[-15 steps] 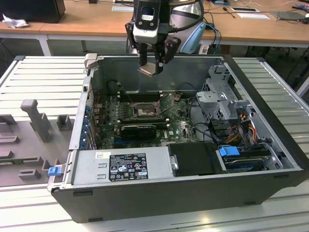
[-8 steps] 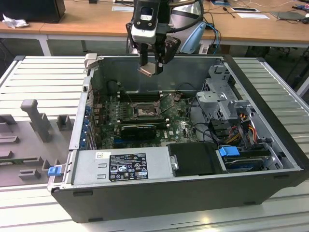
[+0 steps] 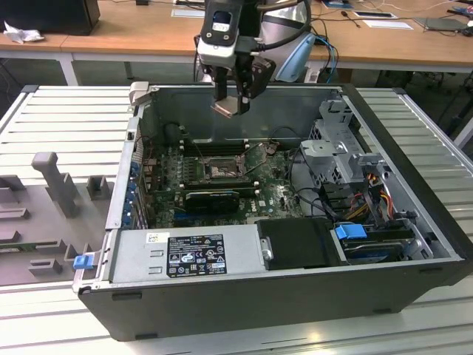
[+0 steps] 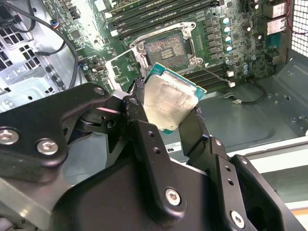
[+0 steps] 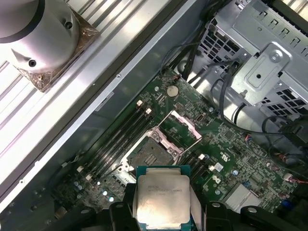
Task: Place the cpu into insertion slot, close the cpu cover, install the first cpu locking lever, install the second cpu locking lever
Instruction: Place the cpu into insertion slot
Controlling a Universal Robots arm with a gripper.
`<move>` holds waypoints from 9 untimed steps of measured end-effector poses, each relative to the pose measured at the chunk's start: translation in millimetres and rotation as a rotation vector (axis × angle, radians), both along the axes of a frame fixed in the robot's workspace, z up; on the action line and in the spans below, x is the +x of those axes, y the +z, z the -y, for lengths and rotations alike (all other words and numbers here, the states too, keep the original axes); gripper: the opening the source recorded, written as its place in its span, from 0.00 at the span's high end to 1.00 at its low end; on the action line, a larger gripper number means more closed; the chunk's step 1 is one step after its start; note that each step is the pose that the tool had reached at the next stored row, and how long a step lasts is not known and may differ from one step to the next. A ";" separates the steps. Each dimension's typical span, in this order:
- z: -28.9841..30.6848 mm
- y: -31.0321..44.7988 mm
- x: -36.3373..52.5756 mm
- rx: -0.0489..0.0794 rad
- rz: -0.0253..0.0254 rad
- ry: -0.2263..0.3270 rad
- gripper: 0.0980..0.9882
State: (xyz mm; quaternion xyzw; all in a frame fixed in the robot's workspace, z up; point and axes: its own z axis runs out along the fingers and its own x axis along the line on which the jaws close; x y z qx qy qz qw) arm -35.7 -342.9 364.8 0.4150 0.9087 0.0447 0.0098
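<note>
My gripper (image 3: 230, 103) hangs above the open computer case, over its rear wall, shut on the cpu (image 3: 227, 108). In both wrist views the cpu (image 4: 171, 102) (image 5: 162, 197) is a silvery square chip with a green edge, pinched between the black fingers (image 4: 139, 120). It is held tilted, well above the board. Below it lies the insertion slot (image 4: 166, 49) (image 5: 146, 153) (image 3: 218, 171), bare, with its dark pin field showing. The cpu cover (image 5: 179, 126) (image 4: 120, 70) stands swung up beside the slot. A thin locking lever (image 4: 214, 74) sticks out loose from the socket's corner.
The green motherboard (image 3: 270, 194) lies in the case floor, with memory slots (image 5: 118, 139) beside the socket. A power supply (image 3: 188, 255) fills the front, and a drive cage (image 3: 340, 155) with cables sits at the exterior view's right. A grey fixture (image 3: 55, 181) stands outside at the left.
</note>
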 end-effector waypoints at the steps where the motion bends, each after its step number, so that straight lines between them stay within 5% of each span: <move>1: 0.0 -0.4 0.0 0.000 -0.0002 -0.006 0.52; 9: 0.1 -4.9 -0.1 -0.001 -0.0001 -0.063 0.52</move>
